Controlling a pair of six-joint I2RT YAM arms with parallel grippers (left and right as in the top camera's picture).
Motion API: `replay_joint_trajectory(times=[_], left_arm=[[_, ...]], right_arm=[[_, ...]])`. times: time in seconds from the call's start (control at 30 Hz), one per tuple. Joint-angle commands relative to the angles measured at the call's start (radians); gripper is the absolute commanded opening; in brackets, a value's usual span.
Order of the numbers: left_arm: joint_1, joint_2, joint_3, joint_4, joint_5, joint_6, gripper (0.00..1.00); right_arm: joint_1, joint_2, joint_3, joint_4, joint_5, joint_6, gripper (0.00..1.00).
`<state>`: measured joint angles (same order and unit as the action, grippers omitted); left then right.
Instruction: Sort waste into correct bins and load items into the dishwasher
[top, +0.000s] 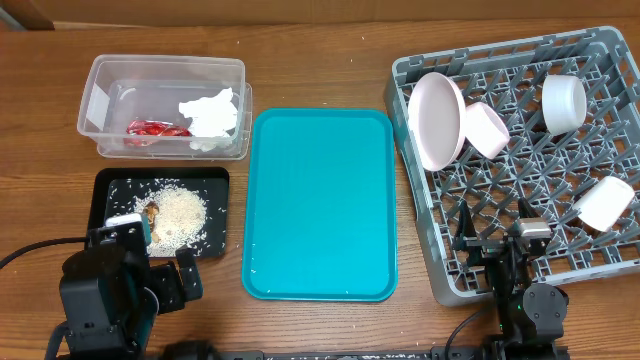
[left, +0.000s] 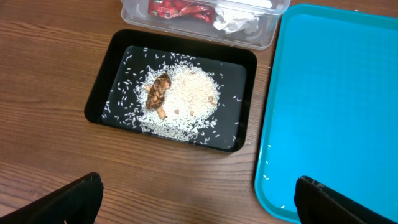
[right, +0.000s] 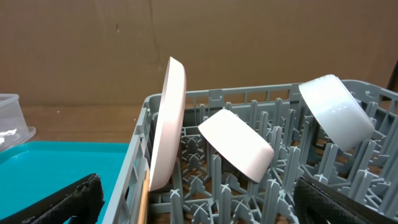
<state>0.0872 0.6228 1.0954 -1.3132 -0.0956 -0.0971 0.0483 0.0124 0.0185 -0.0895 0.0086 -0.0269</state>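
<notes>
The clear tub (top: 165, 62) at the back left holds the red-and-silver wrapper (top: 155, 128) and the white napkin (top: 212, 115). The black tray (top: 100, 200) holds loose rice (left: 193, 93) and a brown scrap (left: 158, 90). The grey dish rack (top: 500, 52) on the right holds a plate on edge (top: 437, 120), a bowl (top: 487, 130), a cup (top: 563, 103) and another bowl (top: 605, 203). A wooden chopstick (right: 144, 199) lies by the plate inside the rack wall. My left gripper (left: 198, 183) is open and empty, just in front of the black tray. My right gripper (right: 198, 185) is open and empty over the rack's front edge.
The large teal serving tray (top: 320, 200) lies in the middle between black tray and rack, with a few rice grains near its front left corner (left: 273, 180). Both arm bases sit at the table's front edge.
</notes>
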Motion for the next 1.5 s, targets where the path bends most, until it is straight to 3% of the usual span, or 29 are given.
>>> replay_joint_trajectory(times=[0.0, 0.83, 1.13, 1.47], left_arm=[[0.004, 0.0, 0.005, 0.001, -0.011, 0.004, 1.0], [-0.004, -0.04, -0.011, 0.006, 0.018, 0.004, 1.0], [-0.073, -0.214, -0.268, 0.28, 0.019, 0.006, 1.0], [-0.107, -0.484, -0.715, 0.653, 0.194, 0.004, 1.0]], right_arm=[[0.001, -0.01, -0.011, 0.006, 0.013, -0.007, 1.0], [0.001, -0.01, -0.011, 0.006, 0.013, -0.007, 1.0], [0.001, -0.01, -0.011, 0.006, 0.013, -0.007, 1.0], [0.001, -0.01, -0.011, 0.006, 0.013, -0.007, 1.0]])
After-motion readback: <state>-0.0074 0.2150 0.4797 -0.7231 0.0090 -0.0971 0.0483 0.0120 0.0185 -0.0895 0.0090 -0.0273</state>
